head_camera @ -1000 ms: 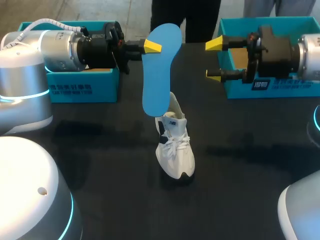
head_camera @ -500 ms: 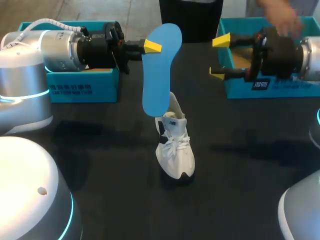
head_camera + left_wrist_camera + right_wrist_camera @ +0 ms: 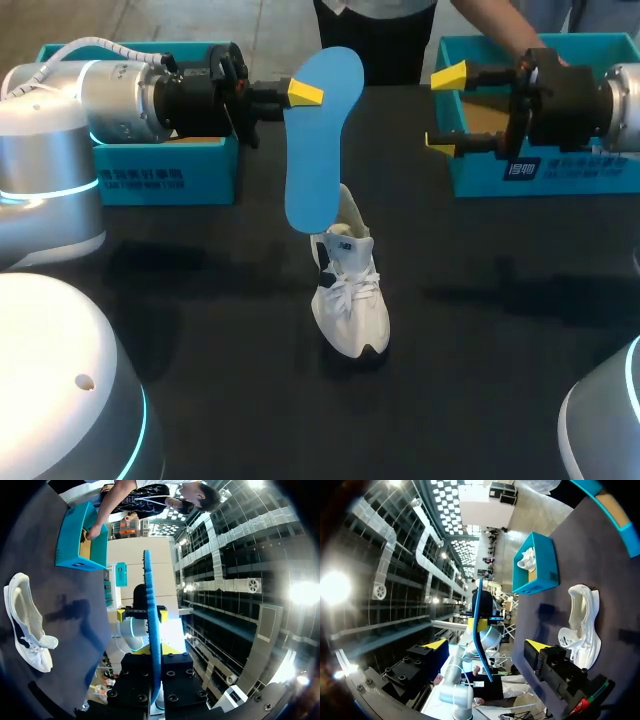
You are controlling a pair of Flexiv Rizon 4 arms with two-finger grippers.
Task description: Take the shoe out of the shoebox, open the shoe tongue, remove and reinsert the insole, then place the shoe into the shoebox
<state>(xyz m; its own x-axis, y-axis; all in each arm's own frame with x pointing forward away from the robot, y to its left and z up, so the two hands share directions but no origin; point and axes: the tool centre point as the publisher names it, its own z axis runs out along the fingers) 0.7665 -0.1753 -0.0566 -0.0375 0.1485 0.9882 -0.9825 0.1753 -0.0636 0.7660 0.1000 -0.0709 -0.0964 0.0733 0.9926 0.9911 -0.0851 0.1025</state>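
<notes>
White shoe (image 3: pixel 350 300) stands mid-table, toe toward the near edge, and the blue insole (image 3: pixel 318 150) hangs upright with its lower end by the heel opening. At 11 o'clock from the shoe the left gripper (image 3: pixel 305 93) pinches the insole's top, arm level; at 1 o'clock the right gripper (image 3: pixel 445 110) gapes wide, holding nothing, arm level. Farthest back are a teal shoebox (image 3: pixel 165 165) at 10 o'clock and a second shoebox (image 3: pixel 560 175) at 2 o'clock, with a person's arm (image 3: pixel 495 25) reaching over it.

Black table (image 3: pixel 200 300) carries the teal box (image 3: pixel 165 170) at its far left, with a white shoe (image 3: pixel 527 557) lying inside it. Person stands at the far edge; one hand (image 3: pixel 92 531) reaches into the right-hand shoebox (image 3: pixel 75 545).
</notes>
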